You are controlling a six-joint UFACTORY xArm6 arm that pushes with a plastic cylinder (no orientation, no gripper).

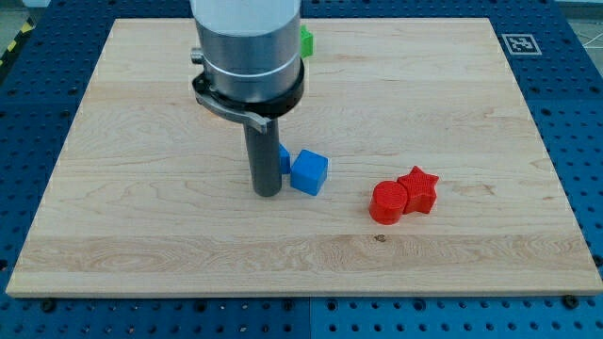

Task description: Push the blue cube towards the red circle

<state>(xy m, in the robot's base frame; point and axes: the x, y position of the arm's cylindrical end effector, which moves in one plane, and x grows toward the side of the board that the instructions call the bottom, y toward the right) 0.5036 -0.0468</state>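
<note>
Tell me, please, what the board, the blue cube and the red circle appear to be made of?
The board looks like pale wood with a smooth matte finish: grain lines and joined planks show. The blue cube and the red circle look like solid-coloured plastic or painted wood, matte with uniform colour; the picture cannot settle which. My tip rests just left of the blue cube.

My body enters from the view's top as a broad pale grey cylinder [245, 24], smooth and unmarked where it shows. Beneath it sits a brushed metallic band crossed by a thin bright line, then a glossy black ring [250, 91] of the same width. A thin metal bracket [231, 108] curves under that ring. From the ring's underside a straight dark grey rod [264, 155] descends, much narrower, ending in my tip [268, 192], blunt and round.
</note>
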